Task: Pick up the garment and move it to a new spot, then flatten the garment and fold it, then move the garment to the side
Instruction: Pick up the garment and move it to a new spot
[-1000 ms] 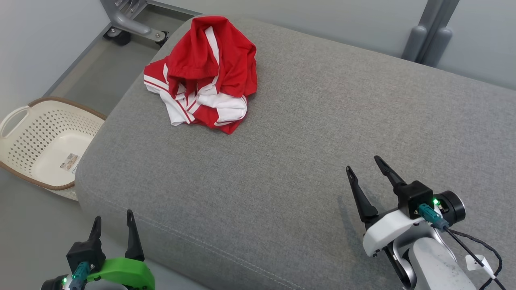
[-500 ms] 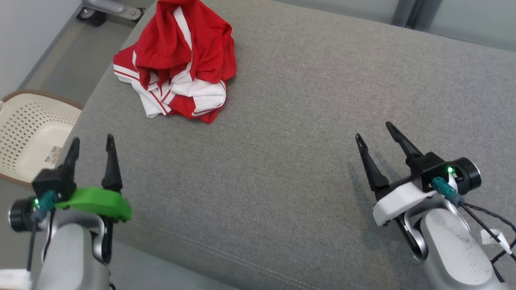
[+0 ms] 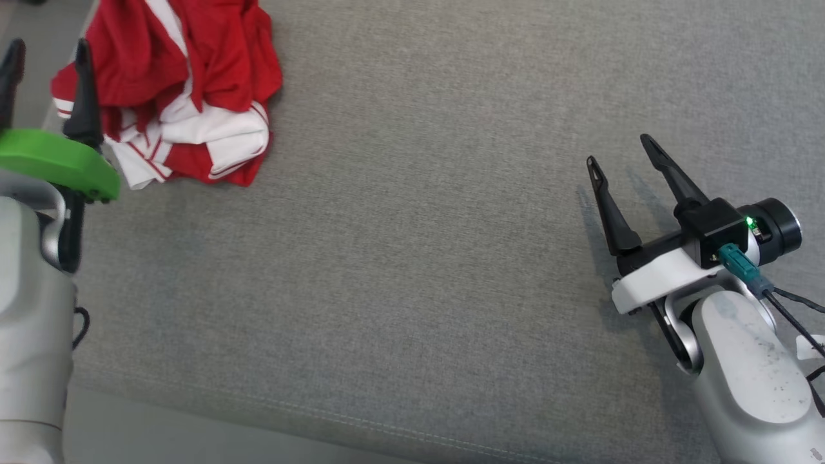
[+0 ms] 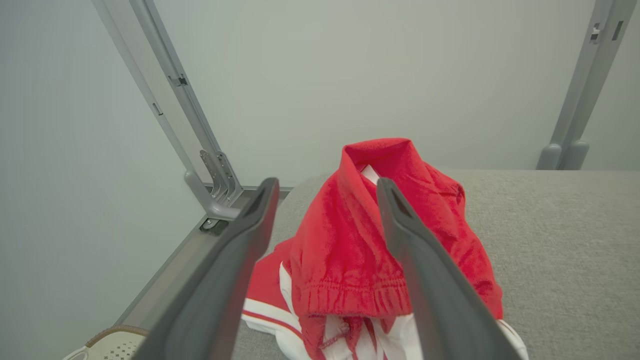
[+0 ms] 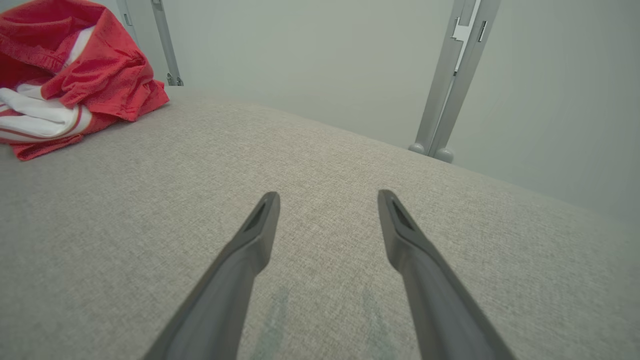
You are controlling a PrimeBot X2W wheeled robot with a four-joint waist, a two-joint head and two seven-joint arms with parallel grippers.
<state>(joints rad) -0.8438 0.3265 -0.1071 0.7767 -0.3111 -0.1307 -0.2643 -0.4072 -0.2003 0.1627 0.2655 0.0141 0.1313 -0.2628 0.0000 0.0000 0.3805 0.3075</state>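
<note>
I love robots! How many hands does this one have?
2. The left hand is at the head view's upper left, open, beside the red and white garment. The right hand is at the right, open, above the grey cushion.

1. In the head view, the red-and-white garment (image 3: 193, 77) runs off the top edge just past the left gripper (image 3: 49, 46). The gripper's inner finger covers the garment's near margin, and the frame clips its outer finger.
2. In the left wrist view, both fingers hide the garment's flanks, and its lower folds are cut off between them.
3. A cream basket (image 4: 112, 342) is cut to a rim corner outside the left finger.
4. In the right wrist view, the garment lies far left of the fingers and is cropped at that corner.
</note>
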